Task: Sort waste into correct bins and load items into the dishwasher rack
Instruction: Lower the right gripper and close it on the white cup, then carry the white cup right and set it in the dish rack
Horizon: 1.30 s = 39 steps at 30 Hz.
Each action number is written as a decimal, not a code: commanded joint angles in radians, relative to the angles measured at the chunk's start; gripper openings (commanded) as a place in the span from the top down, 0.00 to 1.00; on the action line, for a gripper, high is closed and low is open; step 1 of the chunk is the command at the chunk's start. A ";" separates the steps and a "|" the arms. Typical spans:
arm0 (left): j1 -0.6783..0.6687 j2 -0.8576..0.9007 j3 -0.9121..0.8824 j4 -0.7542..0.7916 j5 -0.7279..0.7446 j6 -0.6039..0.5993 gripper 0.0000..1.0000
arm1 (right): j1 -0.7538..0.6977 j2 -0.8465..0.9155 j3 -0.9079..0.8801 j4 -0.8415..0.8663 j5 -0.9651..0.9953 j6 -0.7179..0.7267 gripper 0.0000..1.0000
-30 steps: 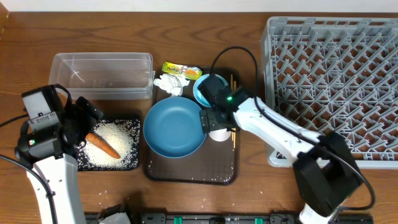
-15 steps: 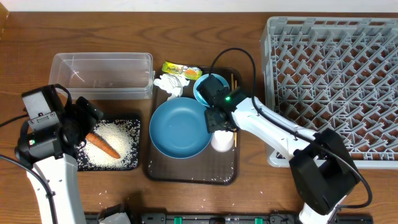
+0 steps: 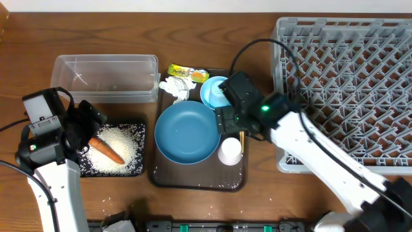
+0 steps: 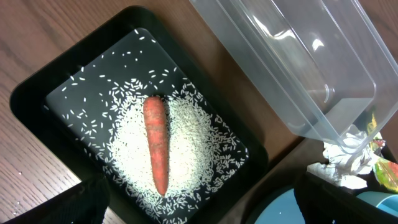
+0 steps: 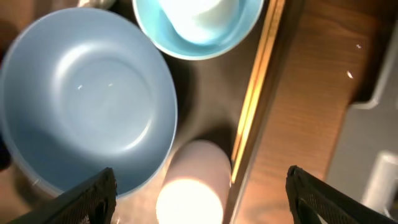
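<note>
Overhead: the blue bowl (image 3: pixel 187 132) sits mid-frame on a brown tray (image 3: pixel 193 175), with the grey rack (image 3: pixel 347 84) at right.

Left wrist: the carrot (image 4: pixel 156 143) lies on rice (image 4: pixel 193 149) in the black tray (image 4: pixel 28 99). The left gripper (image 4: pixel 208 202) is spread and empty.

Right wrist: the right gripper (image 5: pixel 202 196) is spread over the pale cup (image 5: pixel 193 168), with the chopsticks (image 5: pixel 255 93) beside it.

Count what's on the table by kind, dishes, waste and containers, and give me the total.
Dishes: 4 (blue bowl, light-blue cup, pale cup, chopstick pair)
Waste: 4 (rice pile, carrot, tissue, wrapper)
Containers: 4 (clear tub, black tray, brown tray, grey rack)
Total: 12
</note>
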 commanded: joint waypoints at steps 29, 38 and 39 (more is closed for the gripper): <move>0.005 0.002 0.012 -0.003 -0.012 -0.006 0.04 | 0.094 0.200 -0.140 0.047 -0.037 0.042 0.18; 0.005 0.002 0.012 -0.003 -0.012 -0.006 0.04 | 0.090 0.197 -0.081 -0.034 -0.037 0.032 0.40; 0.005 0.002 0.012 -0.003 -0.012 -0.006 0.04 | 0.089 0.197 -0.063 -0.051 -0.037 0.029 0.41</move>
